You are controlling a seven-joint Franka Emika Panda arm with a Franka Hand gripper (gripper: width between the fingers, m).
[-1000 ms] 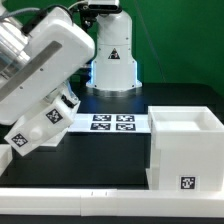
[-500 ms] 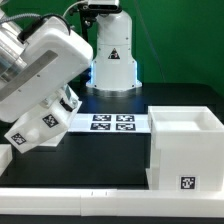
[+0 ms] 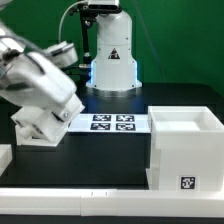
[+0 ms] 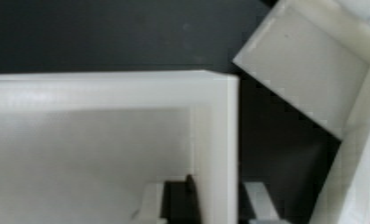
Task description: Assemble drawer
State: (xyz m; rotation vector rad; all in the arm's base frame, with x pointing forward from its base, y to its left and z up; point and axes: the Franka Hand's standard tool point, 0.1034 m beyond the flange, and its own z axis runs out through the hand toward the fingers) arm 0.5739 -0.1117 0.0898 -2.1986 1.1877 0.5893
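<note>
Casing (image 3: 185,150) stands on the table (image 3: 100,160) at the exterior view's right, hollow side up, well apart from the arm (image 3: 40,85). Pincer (image 4: 214,190) clamps one wall of a tray box (image 4: 93,90) in an edge grip.

Exterior view faces the arm (image 3: 45,88) across the table (image 3: 100,155); wrist view hugs drawer parts (image 4: 93,130).

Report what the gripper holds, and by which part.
The gripper holds the tray box, by a side wall.
</note>
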